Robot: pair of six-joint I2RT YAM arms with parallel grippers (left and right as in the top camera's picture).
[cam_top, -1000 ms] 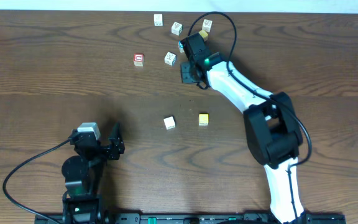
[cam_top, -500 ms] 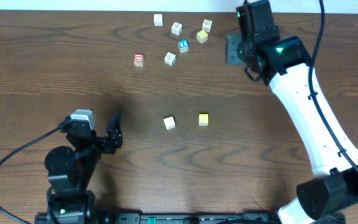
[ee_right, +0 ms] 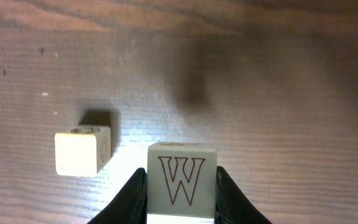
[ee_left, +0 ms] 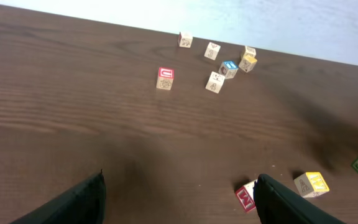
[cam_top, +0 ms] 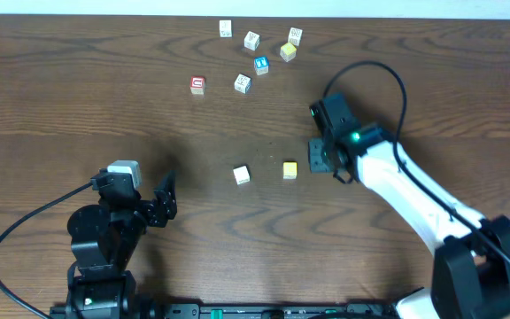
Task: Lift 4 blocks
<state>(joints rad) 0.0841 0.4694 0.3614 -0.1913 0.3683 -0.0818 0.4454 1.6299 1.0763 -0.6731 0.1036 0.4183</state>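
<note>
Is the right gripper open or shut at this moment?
Shut on a block. In the right wrist view, the right gripper has both fingers against opposite sides of the W block, with no gap showing.

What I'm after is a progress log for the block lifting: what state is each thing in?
left gripper: open, empty.
right gripper: shut on the W block.
W block: clamped between the right gripper's fingers.
yellow block: lying free on the table, beside the right gripper, apart from it.
white block: lying free on the table.
far blocks: all lying free, none stacked.
</note>
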